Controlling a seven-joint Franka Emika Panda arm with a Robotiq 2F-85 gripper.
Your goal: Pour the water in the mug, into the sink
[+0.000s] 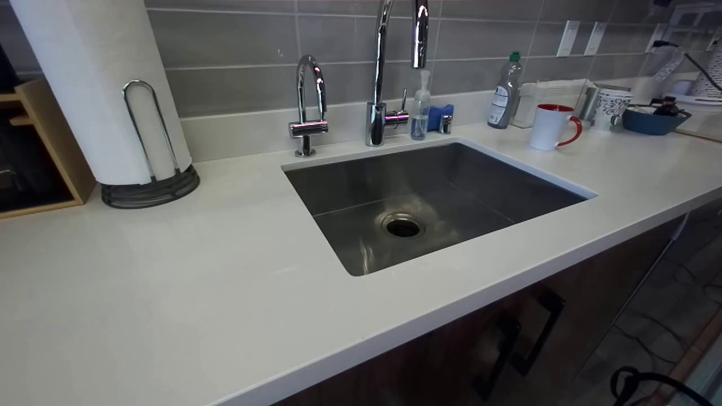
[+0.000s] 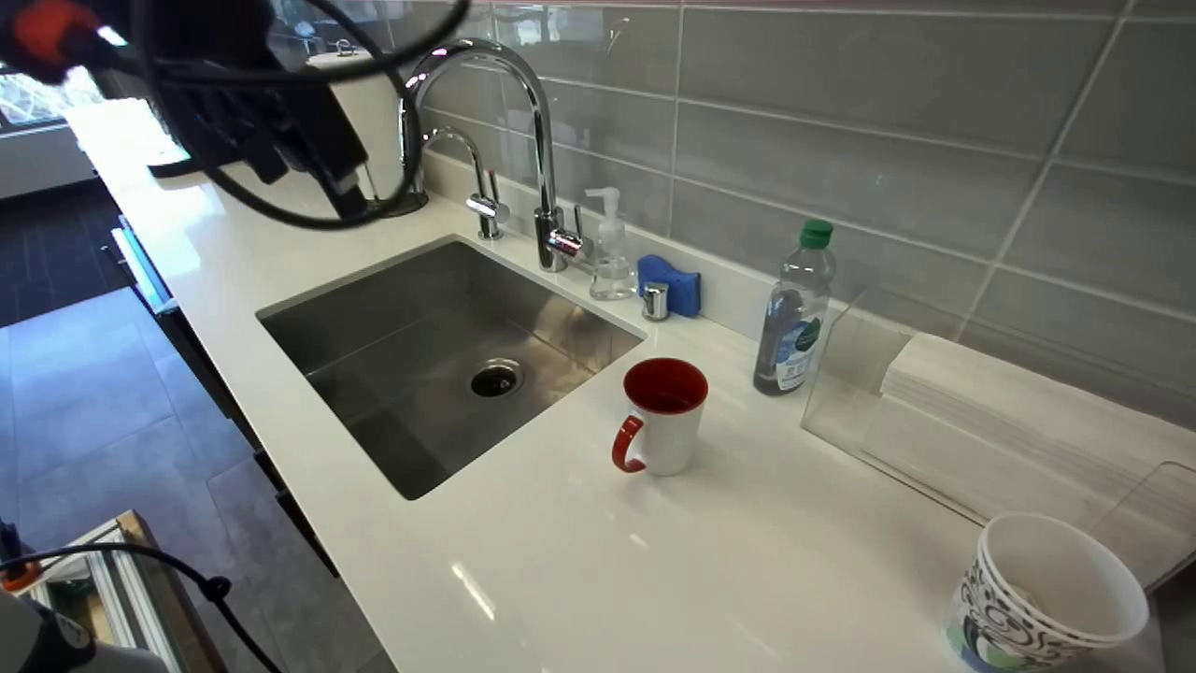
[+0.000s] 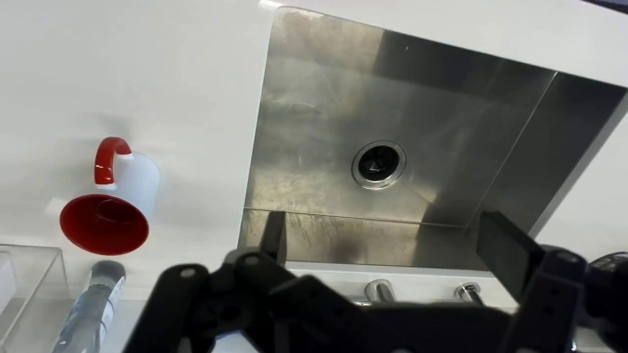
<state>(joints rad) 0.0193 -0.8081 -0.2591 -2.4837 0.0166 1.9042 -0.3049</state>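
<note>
The white mug with red handle and red inside stands upright on the counter beside the sink, in both exterior views [image 1: 546,129] [image 2: 680,437] and at the left of the wrist view [image 3: 142,179]. Whether it holds water cannot be told. The steel sink with its round drain shows in both exterior views [image 1: 451,206] [image 2: 420,350] and fills much of the wrist view [image 3: 314,122]. My gripper is open and empty, its fingers wide apart over the sink's faucet side in the wrist view [image 3: 385,238]. It hangs high in an exterior view [image 2: 313,182], apart from the mug.
A tall faucet [image 2: 537,121] and a small faucet [image 1: 304,127] stand behind the sink. A soap pump [image 2: 612,252], blue sponge holder [image 2: 677,283], green-capped bottle [image 2: 794,322], clear napkin holder [image 2: 869,411] and paper cups [image 2: 1037,608] line the wall. A paper towel roll [image 1: 101,96] stands beyond the sink.
</note>
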